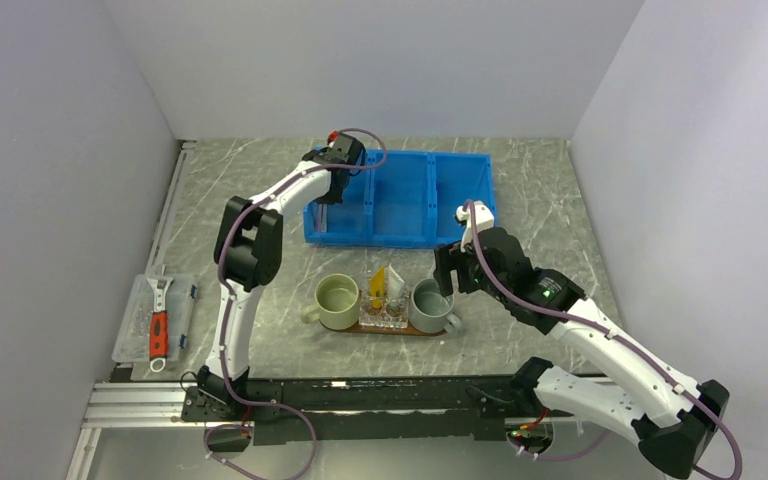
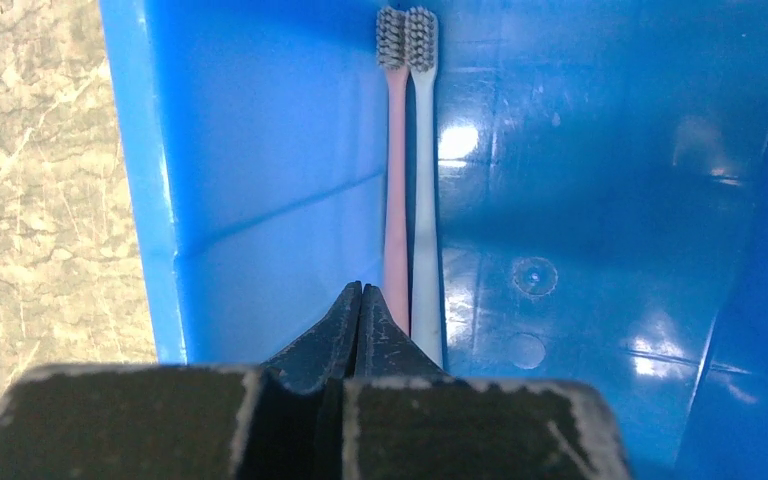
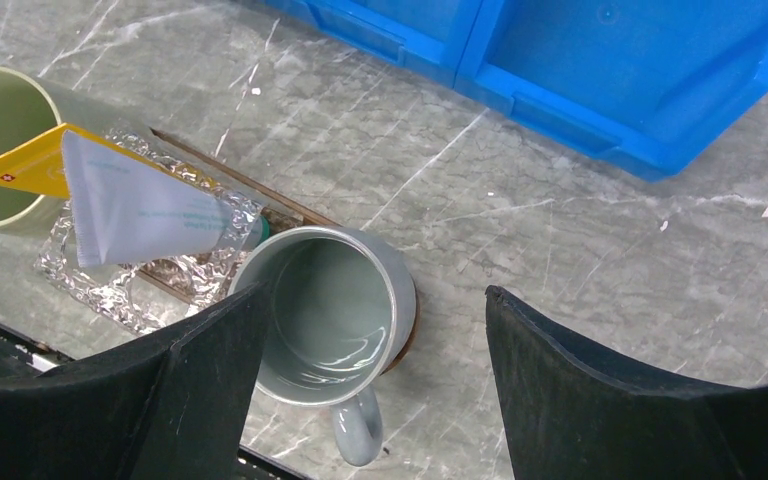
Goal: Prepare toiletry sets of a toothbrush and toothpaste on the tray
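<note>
A pinkish toothbrush and a pale grey toothbrush lie side by side in the left compartment of the blue bin. My left gripper is shut and empty, its tips just left of the pink handle; in the top view it is over that compartment. A yellow tube and a white tube stand in a clear holder on the dark-brown tray. My right gripper is open and empty above the grey mug.
A green mug and the grey mug stand at the two ends of the tray. The blue bin is behind them. A clear box with tools sits at the left edge.
</note>
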Robot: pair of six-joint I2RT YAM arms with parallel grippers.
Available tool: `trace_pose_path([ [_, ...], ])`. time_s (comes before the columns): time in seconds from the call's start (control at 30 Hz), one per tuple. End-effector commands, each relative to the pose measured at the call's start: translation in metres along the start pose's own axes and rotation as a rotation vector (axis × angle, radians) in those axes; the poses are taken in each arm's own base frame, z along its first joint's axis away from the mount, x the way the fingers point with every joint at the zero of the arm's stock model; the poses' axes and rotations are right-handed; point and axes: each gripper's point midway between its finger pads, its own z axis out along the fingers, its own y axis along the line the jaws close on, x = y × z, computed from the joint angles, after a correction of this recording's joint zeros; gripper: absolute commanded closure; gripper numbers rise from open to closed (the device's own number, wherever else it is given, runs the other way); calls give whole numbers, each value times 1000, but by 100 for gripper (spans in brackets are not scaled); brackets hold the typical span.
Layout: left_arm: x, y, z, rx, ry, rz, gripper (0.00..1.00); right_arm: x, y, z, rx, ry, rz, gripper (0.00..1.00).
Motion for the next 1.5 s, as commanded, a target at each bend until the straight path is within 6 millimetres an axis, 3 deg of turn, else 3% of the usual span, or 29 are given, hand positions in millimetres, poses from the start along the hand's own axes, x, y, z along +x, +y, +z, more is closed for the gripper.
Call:
trace_pose_path([
  [0.0,-10,0,1,-33,-22,13,100,-13,3,-4,-24,-60,5,20],
  [0.67,19,-12,21,-15,60,29,100,-10,5,-4,-39,-64,4,20],
  [1.13,36,-21,24,20,108,39,100,-11,5,-7,-44,-71,6,20],
  [1.47,34,-52,9,171,78,55,100,-12,5,-10,-51,-77,9,20],
])
